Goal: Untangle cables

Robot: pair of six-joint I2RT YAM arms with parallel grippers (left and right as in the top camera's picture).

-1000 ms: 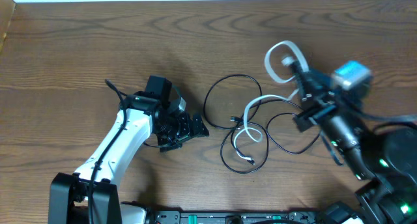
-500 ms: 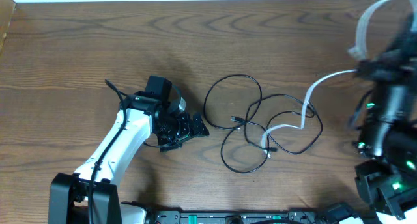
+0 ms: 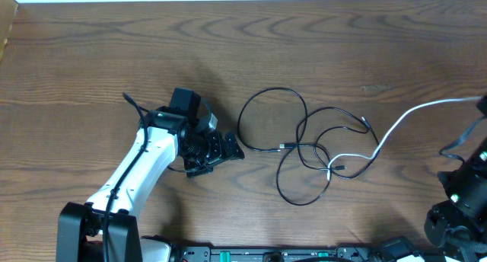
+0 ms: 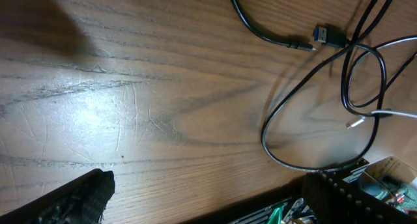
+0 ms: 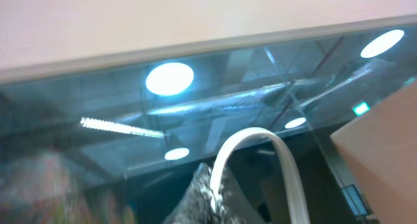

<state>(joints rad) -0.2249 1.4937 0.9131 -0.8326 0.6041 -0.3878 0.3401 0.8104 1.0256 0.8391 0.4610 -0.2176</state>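
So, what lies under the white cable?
Mostly bare table wood. Near its plug end the white cable crosses the black cables, but which lies on top there is too small to tell.

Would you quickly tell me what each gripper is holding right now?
Left gripper: open, empty.
Right gripper: closed on the white cable.

The brown wooden tabletop (image 3: 91, 56) with clear grain carries a loose tangle of thin black cables (image 3: 275, 89) a little right of its centre, with their loops crossing one another. A small blue-tipped plug (image 4: 324, 34) lies flat on the wood. A thin white cable (image 3: 415, 110) runs from the tangle toward the right edge.
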